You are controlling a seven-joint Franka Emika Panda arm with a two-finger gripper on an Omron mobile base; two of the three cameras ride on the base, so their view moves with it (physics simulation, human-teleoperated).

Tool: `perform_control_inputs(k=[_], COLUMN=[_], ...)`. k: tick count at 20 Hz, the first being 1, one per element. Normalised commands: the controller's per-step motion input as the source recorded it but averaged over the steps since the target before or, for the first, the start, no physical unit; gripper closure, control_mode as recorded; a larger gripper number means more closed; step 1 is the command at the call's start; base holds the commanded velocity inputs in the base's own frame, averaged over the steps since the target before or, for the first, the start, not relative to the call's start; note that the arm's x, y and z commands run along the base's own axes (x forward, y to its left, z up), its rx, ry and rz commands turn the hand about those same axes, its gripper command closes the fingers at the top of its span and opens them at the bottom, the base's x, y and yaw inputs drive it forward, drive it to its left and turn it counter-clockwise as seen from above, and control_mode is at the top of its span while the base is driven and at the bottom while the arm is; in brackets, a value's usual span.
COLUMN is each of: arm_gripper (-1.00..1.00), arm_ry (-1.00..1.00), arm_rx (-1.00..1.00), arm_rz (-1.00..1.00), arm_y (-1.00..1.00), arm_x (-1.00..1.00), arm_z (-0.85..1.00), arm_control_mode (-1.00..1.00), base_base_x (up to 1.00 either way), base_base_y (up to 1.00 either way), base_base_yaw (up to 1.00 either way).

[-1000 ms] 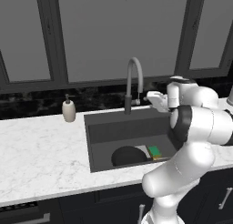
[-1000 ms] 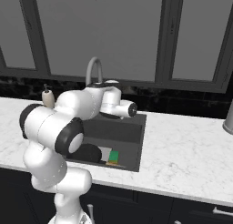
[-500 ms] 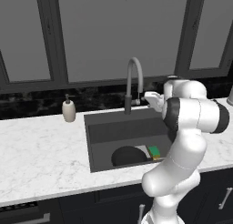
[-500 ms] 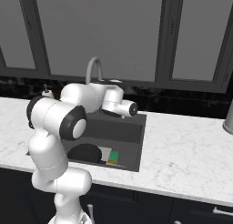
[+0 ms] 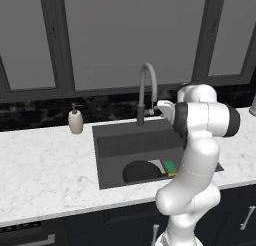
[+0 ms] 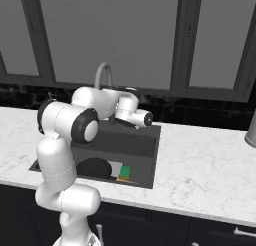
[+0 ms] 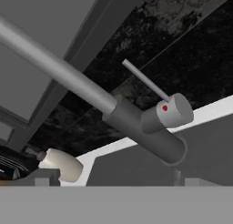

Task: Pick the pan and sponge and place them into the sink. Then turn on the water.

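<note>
The black pan lies in the dark grey sink, at its front. The green and yellow sponge rests just right of the pan, also inside the sink; both show again as pan and sponge. My gripper hovers at the base of the arched grey faucet, right of it, open and holding nothing. In the hand view the gripper faces the faucet's thin lever and its red-dotted knob, a short way off. No water shows at the spout.
A beige soap dispenser stands on the white marble counter left of the sink. A metal vessel sits at the far right. Dark backsplash and windows rise behind the faucet. My own arm stands over the sink's right front.
The hand has crept a little left toward the faucet base, and the arm's upper links have swung more upright. Pan and sponge have stayed put.
</note>
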Motion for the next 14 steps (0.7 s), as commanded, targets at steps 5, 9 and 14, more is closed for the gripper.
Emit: perform_control_inputs(k=[5, 9, 14], arm_gripper=[-1.00, -1.00, -1.00], arm_ry=[0.00, 0.00, 0.00], arm_rx=[0.00, 0.00, 0.00], arm_rz=[0.00, 0.00, 0.00], arm_y=[-0.08, 0.00, 0.00], arm_x=[0.29, 0.23, 0.21], arm_z=[-0.20, -0.09, -0.05], arm_control_mode=[-1.00, -1.00, -1.00], base_base_x=[0.00, 0.00, 0.00], base_base_y=[0.00, 0.00, 0.00], base_base_yaw=[0.00, 0.00, 0.00])
